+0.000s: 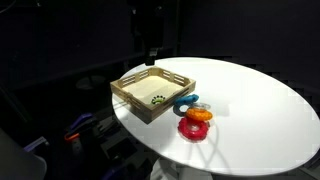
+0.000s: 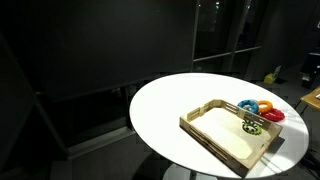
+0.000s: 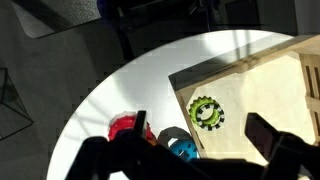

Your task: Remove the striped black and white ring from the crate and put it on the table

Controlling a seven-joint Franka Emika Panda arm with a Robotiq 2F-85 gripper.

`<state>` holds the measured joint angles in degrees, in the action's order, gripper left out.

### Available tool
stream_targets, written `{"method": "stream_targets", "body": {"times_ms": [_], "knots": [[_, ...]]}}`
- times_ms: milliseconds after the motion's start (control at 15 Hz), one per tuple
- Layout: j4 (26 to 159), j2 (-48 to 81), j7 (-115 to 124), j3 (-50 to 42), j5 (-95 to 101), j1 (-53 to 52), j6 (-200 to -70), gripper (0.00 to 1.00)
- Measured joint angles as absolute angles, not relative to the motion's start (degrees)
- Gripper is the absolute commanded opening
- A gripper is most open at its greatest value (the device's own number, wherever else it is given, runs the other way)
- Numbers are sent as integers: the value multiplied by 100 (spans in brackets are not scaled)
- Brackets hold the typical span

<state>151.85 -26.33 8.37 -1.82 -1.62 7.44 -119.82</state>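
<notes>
The crate (image 1: 130,92) of pale slatted wood stands on the white round table (image 1: 260,110), as both exterior views show (image 2: 215,140). Inside it, near the corner, lies a yellow-green toothed ring (image 3: 194,108) with the striped black and white ring (image 3: 214,122) showing at its lower edge, partly on top of it. From afar the pair is a small dark dotted spot (image 1: 157,99) (image 2: 250,124). My gripper (image 3: 198,120) is open and empty. It hangs well above the crate (image 1: 150,50), its fingers either side of the rings in the wrist view.
A blue ring (image 3: 180,146) and a red ring (image 3: 124,127) lie on the table just outside the crate's side; an orange one (image 1: 197,115) lies with them. The table edge (image 3: 80,110) drops to dark floor. The surroundings are dark.
</notes>
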Motion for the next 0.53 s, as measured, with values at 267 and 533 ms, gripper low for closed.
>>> {"method": "stream_targets", "body": {"times_ms": [267,533], "knots": [[15185,-2623,836,-182,-162,739,-11981,100],[15186,-2561,836,-91,-160,592,-12069,100]]}}
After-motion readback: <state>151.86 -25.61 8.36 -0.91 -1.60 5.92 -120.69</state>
